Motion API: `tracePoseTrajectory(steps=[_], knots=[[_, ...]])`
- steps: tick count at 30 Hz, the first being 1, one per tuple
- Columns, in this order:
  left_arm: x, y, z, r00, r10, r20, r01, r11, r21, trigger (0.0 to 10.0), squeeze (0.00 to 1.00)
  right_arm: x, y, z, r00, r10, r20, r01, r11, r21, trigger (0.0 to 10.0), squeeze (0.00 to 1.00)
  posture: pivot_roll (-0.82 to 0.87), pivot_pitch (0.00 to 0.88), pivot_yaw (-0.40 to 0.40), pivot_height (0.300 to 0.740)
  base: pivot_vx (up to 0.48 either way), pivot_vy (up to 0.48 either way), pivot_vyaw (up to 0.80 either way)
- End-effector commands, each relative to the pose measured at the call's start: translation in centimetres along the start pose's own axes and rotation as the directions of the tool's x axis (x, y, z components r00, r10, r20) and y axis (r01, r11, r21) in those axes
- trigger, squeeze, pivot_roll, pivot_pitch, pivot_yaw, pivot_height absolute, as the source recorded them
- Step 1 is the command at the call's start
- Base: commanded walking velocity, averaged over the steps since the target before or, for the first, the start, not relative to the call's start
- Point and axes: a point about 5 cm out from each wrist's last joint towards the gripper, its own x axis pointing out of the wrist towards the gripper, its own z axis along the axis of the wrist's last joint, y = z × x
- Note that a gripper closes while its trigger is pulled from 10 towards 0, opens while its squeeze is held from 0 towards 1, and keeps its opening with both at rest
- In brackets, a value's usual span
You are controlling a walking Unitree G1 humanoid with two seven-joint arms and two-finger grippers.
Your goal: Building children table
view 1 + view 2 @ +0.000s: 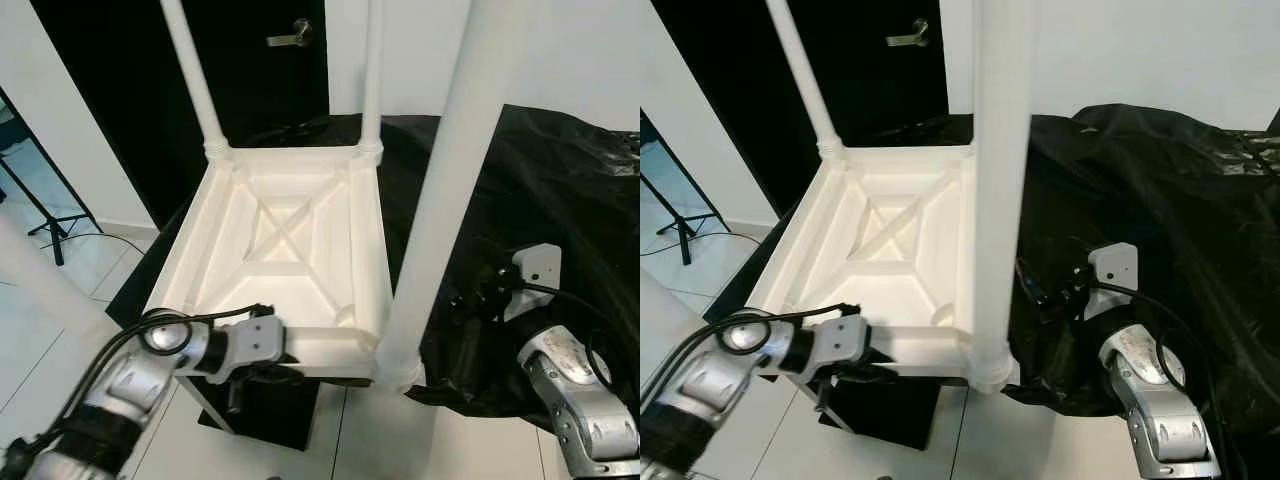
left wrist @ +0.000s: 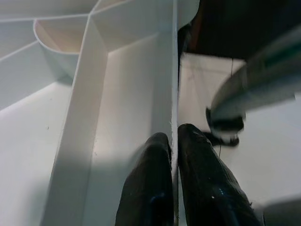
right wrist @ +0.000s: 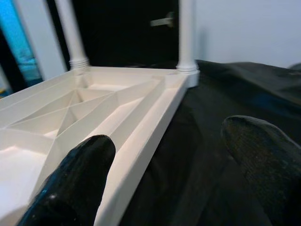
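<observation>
two fingers of left gripper [image 2: 173, 188] pinched on near rim of white upturned table [image 1: 290, 240], legs up. right gripper [image 3: 164, 165] spread wide, holding nothing, table edge just beyond, over black sheet [image 1: 560, 200].

Support surface draped in black plastic sheeting [image 1: 560, 190], wrinkled, hanging over the near edge. White child's table top [image 1: 290, 250] lies upside down on its left portion, ribbed underside up, near-left corner overhanging the edge. Pale tiled floor [image 1: 330, 440] below.
</observation>
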Motion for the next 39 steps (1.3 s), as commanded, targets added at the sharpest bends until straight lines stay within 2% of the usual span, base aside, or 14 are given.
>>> tracePoseTrajectory(steps=[1,6,8,9,10,11,14,16,17,18,28,31,34,39], knots=[[0.0,2.3,1.1,0.947,0.321,0.017,-0.322,0.947,0.019,10.0,0.00,-0.6,-0.5,-0.1,0.997,-0.075,-0.011,0.075,0.997,-0.010,10.0,0.00,-0.04,0.000,0.069,0.740,0.000,0.000,0.00],[1.4,2.8,1.9,0.943,0.330,0.030,-0.331,0.944,0.014,10.0,0.00,-2.0,-0.7,-0.2,0.983,-0.182,-0.002,0.182,0.983,-0.003,10.0,0.00,-0.05,0.000,0.077,0.740,0.000,0.000,0.00],[2.3,3.5,2.0,0.937,0.349,0.008,-0.349,0.937,-0.030,10.0,0.00,-3.5,-0.1,-0.5,0.970,-0.242,-0.016,0.242,0.970,0.009,10.0,0.00,-0.07,0.000,0.093,0.740,0.000,0.000,0.00],[2.4,3.8,2.1,0.933,0.359,0.004,-0.358,0.933,-0.032,10.0,0.21,-3.8,0.1,-0.7,0.967,-0.253,-0.028,0.254,0.967,0.025,10.0,0.00,-0.08,0.000,0.102,0.740,0.000,0.000,0.00],[2.4,3.8,2.1,0.933,0.359,0.004,-0.358,0.933,-0.032,10.0,0.21,-3.8,0.1,-0.7,0.967,-0.253,-0.028,0.254,0.967,0.025,10.0,0.00,-0.08,0.000,0.102,0.740,0.000,0.000,0.00],[2.6,4.3,2.1,0.929,0.370,-0.006,-0.370,0.928,-0.047,10.0,1.00,-4.1,0.6,-0.8,0.961,-0.274,-0.033,0.276,0.960,0.051,10.0,0.00,-0.09,0.000,0.110,0.740,0.000,0.000,0.00],[2.9,4.9,2.3,0.920,0.392,-0.014,-0.392,0.920,-0.014,10.0,1.00,-4.6,1.2,-0.7,0.956,-0.291,-0.023,0.292,0.954,0.071,10.0,0.00,-0.09,0.000,0.116,0.740,0.000,0.000,0.00],[2.9,5.0,2.5,0.918,0.395,-0.015,-0.395,0.918,0.013,10.0,0.94,-4.8,1.4,-0.7,0.954,-0.300,-0.019,0.301,0.951,0.076,10.0,0.00,-0.09,0.000,0.116,0.740,0.000,0.000,0.00],[2.9,5.1,2.7,0.917,0.399,-0.011,-0.399,0.917,0.022,10.0,0.65,-5.1,1.8,-0.7,0.953,-0.302,-0.022,0.303,0.951,0.071,10.0,0.00,-0.09,0.000,0.119,0.740,0.000,0.000,0.00],[2.8,5.3,2.9,0.915,0.403,-0.003,-0.402,0.915,0.023,10.0,0.00,-5.5,2.2,-0.8,0.955,-0.295,-0.029,0.297,0.953,0.066,10.0,0.00,-0.10,0.000,0.125,0.740,0.000,0.000,0.00],[0.6,6.2,3.0,0.888,0.460,0.013,-0.460,0.888,0.025,10.0,0.00,-7.4,4.8,-1.4,0.978,-0.196,-0.069,0.200,0.978,0.054,10.0,0.00,-0.08,0.000,0.113,0.740,0.000,0.000,0.00],[-1.1,6.5,2.8,0.863,0.505,0.035,-0.503,0.863,-0.039,10.0,0.00,-8.2,5.6,-1.6,0.990,-0.109,-0.093,0.115,0.991,0.064,10.0,0.00,-0.07,0.000,0.099,0.740,0.000,0.000,0.00],[-1.5,6.5,2.8,0.854,0.518,0.047,-0.516,0.855,-0.061,10.0,0.00,-8.4,5.8,-1.6,0.992,-0.086,-0.097,0.093,0.994,0.065,10.0,0.00,-0.07,0.000,0.097,0.740,0.000,0.000,0.00],[-2.8,5.7,3.6,0.821,0.549,0.158,-0.533,0.836,-0.131,10.0,0.00,-7.8,5.9,-1.6,0.994,0.066,-0.085,-0.059,0.995,0.078,10.0,0.00,-0.05,0.000,0.076,0.740,0.000,0.000,0.00]])
